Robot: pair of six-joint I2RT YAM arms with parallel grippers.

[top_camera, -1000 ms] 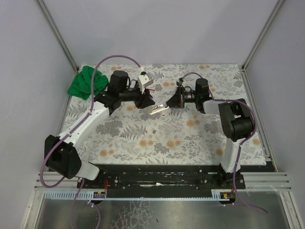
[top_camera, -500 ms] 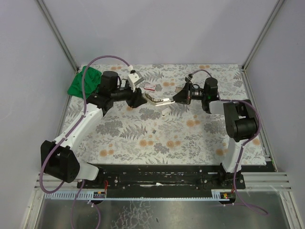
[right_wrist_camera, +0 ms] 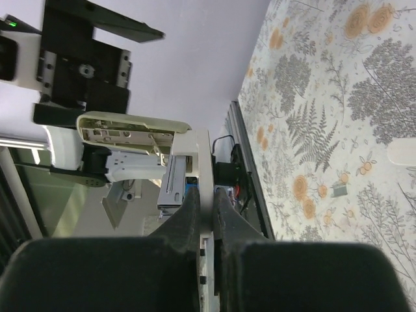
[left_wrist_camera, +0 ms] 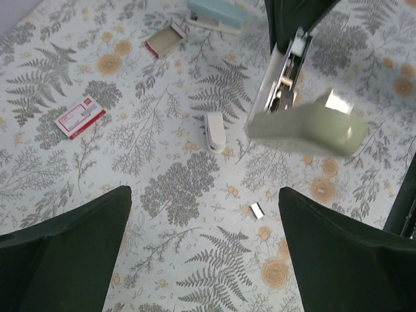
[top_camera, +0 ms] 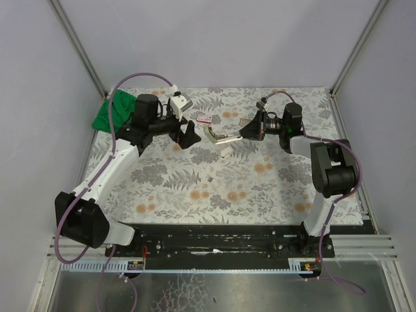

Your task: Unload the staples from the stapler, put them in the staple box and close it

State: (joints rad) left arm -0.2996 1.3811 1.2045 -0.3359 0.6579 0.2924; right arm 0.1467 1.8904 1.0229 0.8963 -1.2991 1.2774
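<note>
The pale green stapler [top_camera: 221,136] hangs above the middle of the table, hinged open. My right gripper [top_camera: 246,132] is shut on its base [right_wrist_camera: 203,170], and the lid [right_wrist_camera: 130,127] swings away from the metal staple channel [right_wrist_camera: 174,185]. My left gripper [top_camera: 187,134] stands open just left of the stapler, apart from it. In the left wrist view the stapler's lid [left_wrist_camera: 305,125] and channel [left_wrist_camera: 281,81] hang ahead of the wide-open fingers [left_wrist_camera: 65,257], with nothing between them. A short strip of staples [left_wrist_camera: 257,210] lies on the cloth below [top_camera: 211,176].
A small white piece [left_wrist_camera: 215,132] lies on the flowered cloth under the stapler. A red-and-white staple box [left_wrist_camera: 79,117], an open box [left_wrist_camera: 166,39] and a light blue stapler [left_wrist_camera: 218,16] lie further back. A green cloth [top_camera: 110,112] sits at the back left corner.
My left gripper has opened wide, let go of the stapler's lid and drawn back to the left. The right gripper has carried the opened stapler slightly right and back.
</note>
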